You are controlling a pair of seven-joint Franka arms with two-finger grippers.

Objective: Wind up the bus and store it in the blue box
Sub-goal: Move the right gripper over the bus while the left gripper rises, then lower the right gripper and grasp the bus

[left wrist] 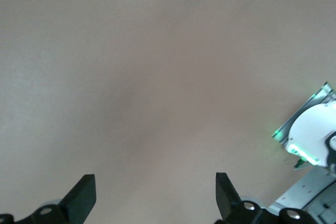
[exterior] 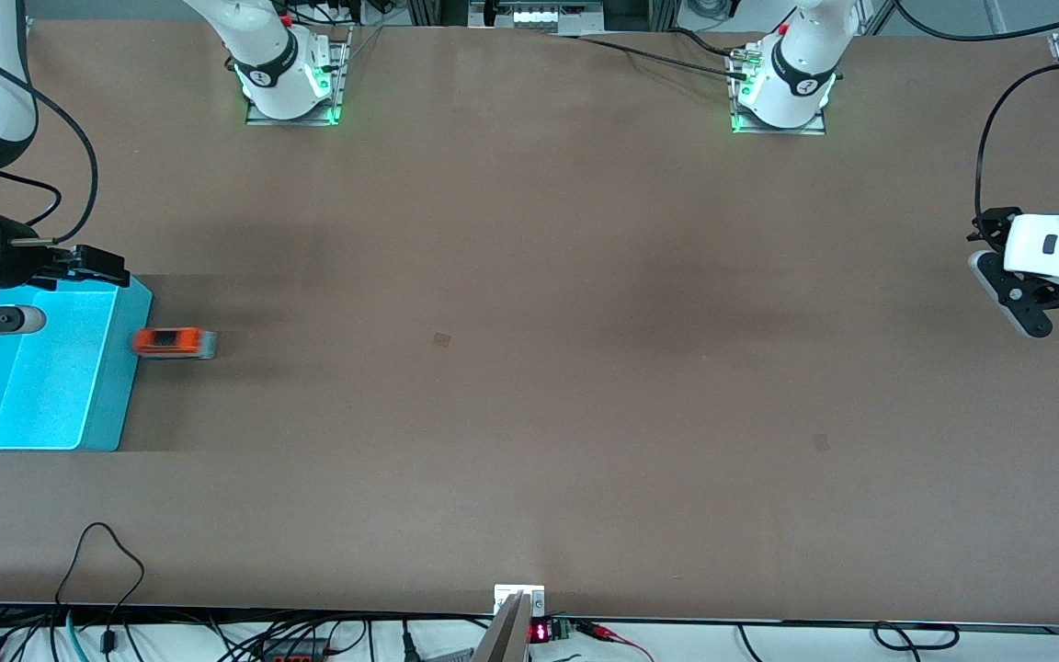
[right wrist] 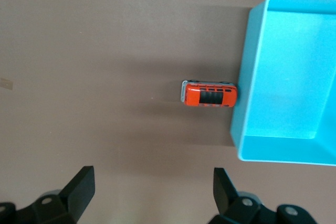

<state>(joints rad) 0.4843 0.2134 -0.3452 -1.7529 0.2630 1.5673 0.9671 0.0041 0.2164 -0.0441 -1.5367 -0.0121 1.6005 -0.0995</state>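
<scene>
Brown table (exterior: 529, 368), two things on it.
Blue box (exterior: 42, 368) at nine o'clock, at the right arm's end; bus (exterior: 173, 342) on its wheels touching the box's wall.

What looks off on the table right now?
The bus sits on the table outside the blue box, its end against the box's outer wall, not stored. Right claw hangs open above; left claw waits open at its own end.

No legible text, label, brand or number on anything
</scene>
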